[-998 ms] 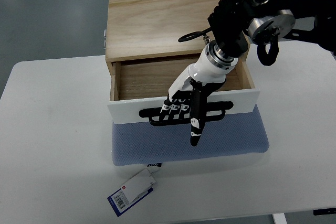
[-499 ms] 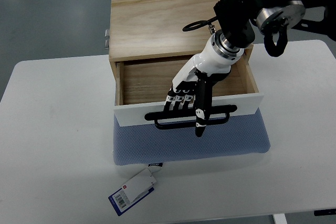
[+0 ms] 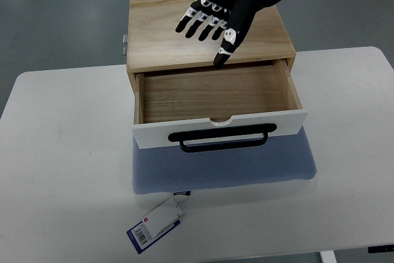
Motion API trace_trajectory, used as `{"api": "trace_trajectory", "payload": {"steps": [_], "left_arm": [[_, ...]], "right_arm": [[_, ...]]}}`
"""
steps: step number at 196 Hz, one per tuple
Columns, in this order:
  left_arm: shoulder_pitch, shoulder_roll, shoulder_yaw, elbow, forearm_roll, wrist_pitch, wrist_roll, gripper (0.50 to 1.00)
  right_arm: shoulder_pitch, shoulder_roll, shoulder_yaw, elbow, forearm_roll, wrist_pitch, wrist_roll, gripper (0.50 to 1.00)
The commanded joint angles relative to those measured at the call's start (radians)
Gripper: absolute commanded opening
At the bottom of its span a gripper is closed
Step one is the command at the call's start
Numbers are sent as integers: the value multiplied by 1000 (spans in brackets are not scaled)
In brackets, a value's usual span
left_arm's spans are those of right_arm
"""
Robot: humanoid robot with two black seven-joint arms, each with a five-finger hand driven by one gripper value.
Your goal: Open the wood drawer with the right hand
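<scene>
The wooden box (image 3: 157,35) stands at the back of the white table (image 3: 61,152). Its drawer (image 3: 209,93) is pulled out toward me and shows an empty wooden inside. The drawer has a white front panel (image 3: 154,135) with a black bar handle (image 3: 225,138). My right hand (image 3: 212,23), white with black fingers, hovers above the box's top, well clear of the handle. Its fingers are spread and hold nothing. The arm leaves the picture at the top right.
A blue-grey mat (image 3: 221,167) lies under the drawer's front. A white and blue tag (image 3: 154,225) lies on the table near the front edge. A small metal fitting (image 3: 125,46) sticks out of the box's left side.
My right hand let go of the black handle and rose up and back, from the drawer front to above the box top. The drawer stays pulled out.
</scene>
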Motion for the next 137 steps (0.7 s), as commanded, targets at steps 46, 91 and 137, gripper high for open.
{"api": "trace_trajectory", "payload": {"steps": [46,91,137], "left_arm": [[0,0,8,0,0,3,0,1000],[0,0,11,-2,2,3,0,1000],[0,0,11,-3,2,3,0,1000]], "right_arm": [[-393,-34,469,-425,0,-144,212,946],[-821,117,953,-587,1,-249,470,946],[-1019,321,1291,-724,1,-238,548,946]]}}
